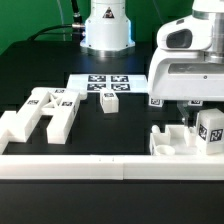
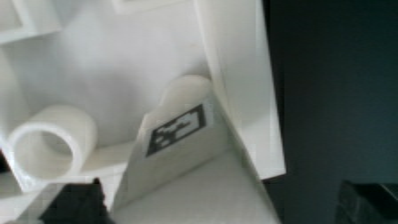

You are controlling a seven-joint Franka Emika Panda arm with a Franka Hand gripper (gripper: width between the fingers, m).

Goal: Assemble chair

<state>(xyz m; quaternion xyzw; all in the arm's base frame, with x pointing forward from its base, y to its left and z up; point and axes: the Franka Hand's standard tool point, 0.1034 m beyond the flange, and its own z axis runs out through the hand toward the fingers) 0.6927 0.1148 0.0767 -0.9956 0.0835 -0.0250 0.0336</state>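
**A:** Where do the chair parts lie?

**B:** The boxy white part sits at the exterior view's right, just behind the border wall. A tagged block stands upright at its right end. The H-shaped frames lie well apart from it at the exterior view's left. 1 small peg rests between them, just in front of the marker board. All of it is on the black table.

**A:** And the gripper?

**B:** The gripper hangs directly over the boxy part. In the wrist view its 2 dark fingers stand spread wide at the picture's corners. Between them is a white slanted face with 1 tag, and a round tube sits beside the tag.

**A:** Is it pinching anything?

**B:** No. Dark space shows between the white part and 1 finger.
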